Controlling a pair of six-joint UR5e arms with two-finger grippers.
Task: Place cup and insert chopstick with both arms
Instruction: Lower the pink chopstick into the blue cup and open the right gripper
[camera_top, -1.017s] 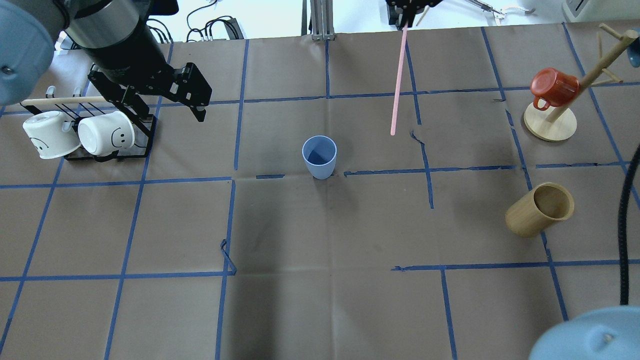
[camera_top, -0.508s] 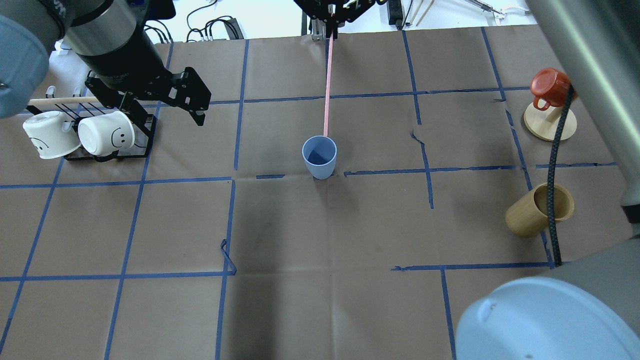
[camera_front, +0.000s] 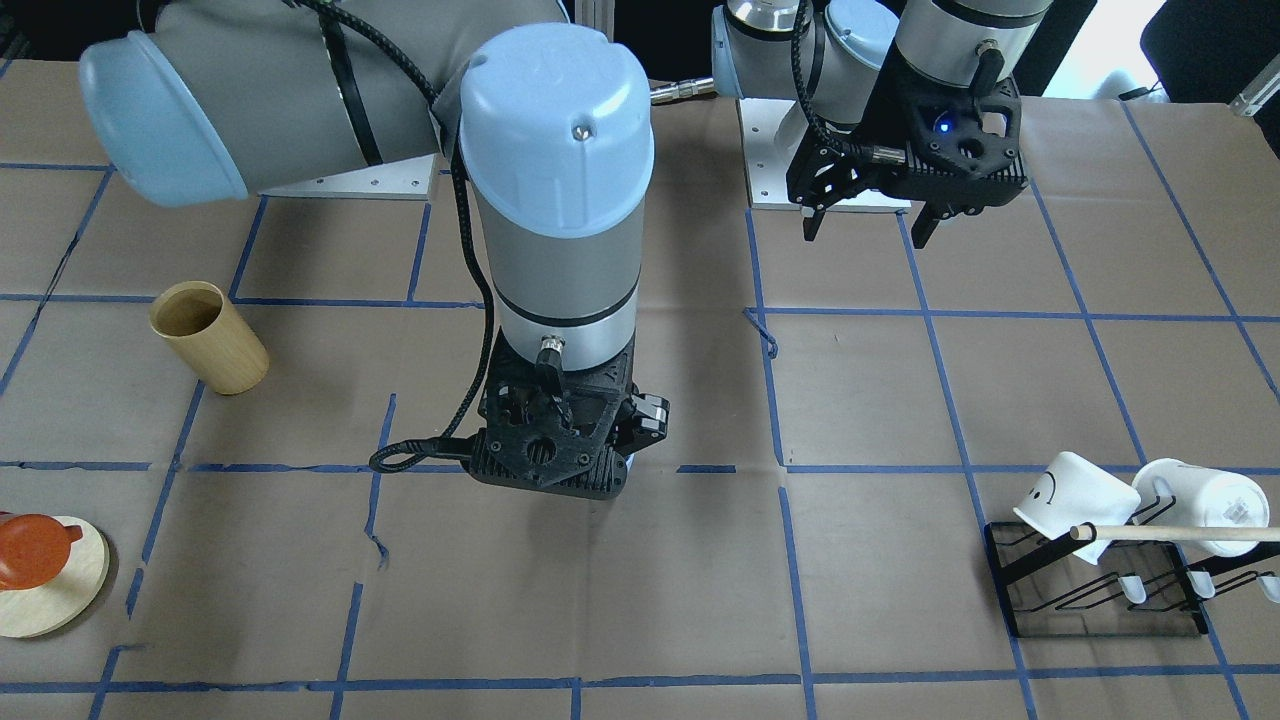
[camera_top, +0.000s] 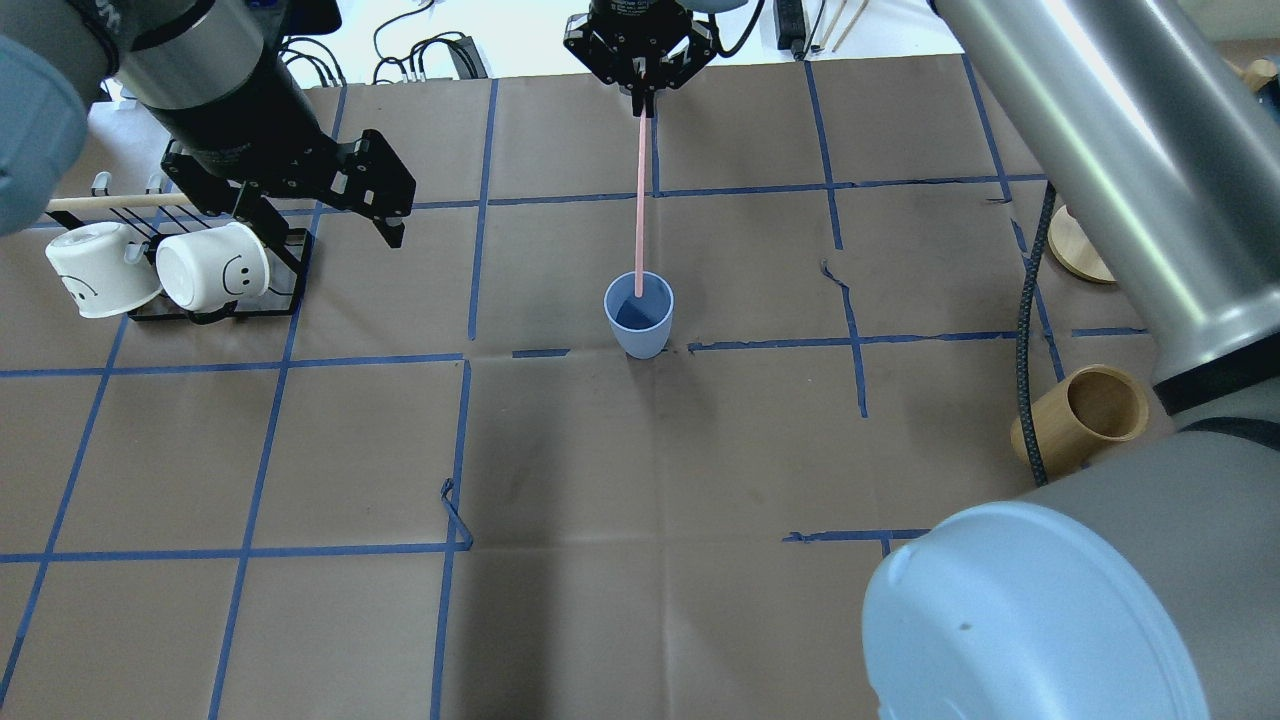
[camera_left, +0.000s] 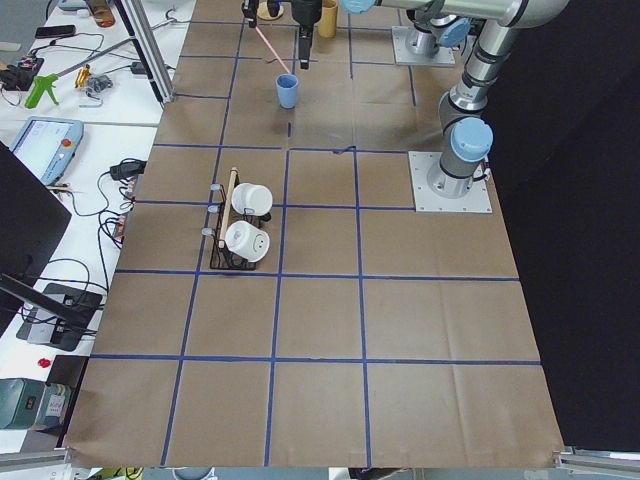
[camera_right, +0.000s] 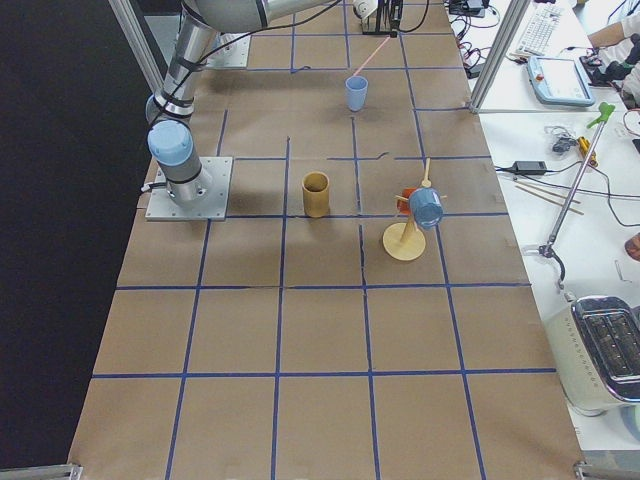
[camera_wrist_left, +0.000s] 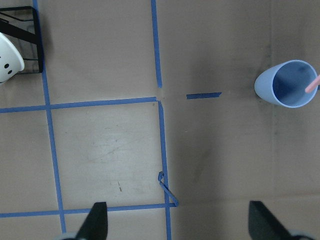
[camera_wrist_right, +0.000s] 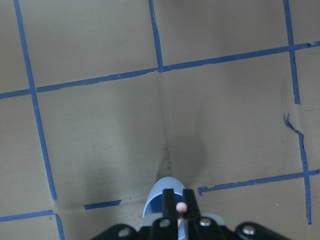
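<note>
The pale blue cup (camera_top: 638, 318) stands upright at the table's middle; it also shows in the left wrist view (camera_wrist_left: 291, 84) and the exterior left view (camera_left: 287, 92). My right gripper (camera_top: 640, 102) is shut on the top of the pink chopstick (camera_top: 639, 200), almost directly above the cup. The stick hangs nearly upright with its lower end at the cup's mouth, just inside the rim (camera_wrist_left: 314, 84). In the right wrist view the stick's top (camera_wrist_right: 180, 206) sits between the fingers, with the cup (camera_wrist_right: 159, 196) below. My left gripper (camera_top: 330, 228) is open and empty, high up and left of the cup.
Two white mugs (camera_top: 160, 270) lie on a black rack under a wooden rod (camera_top: 110, 201) at the left. A tan wooden cup (camera_top: 1085, 412) stands upright at the right. A red mug (camera_right: 408, 197) hangs on a wooden tree. My right arm (camera_front: 550, 200) hides the cup in the front-facing view.
My right gripper has carried the chopstick left from beside the cup to above it and brought its lower end down to the cup's mouth. The left gripper has barely moved.
</note>
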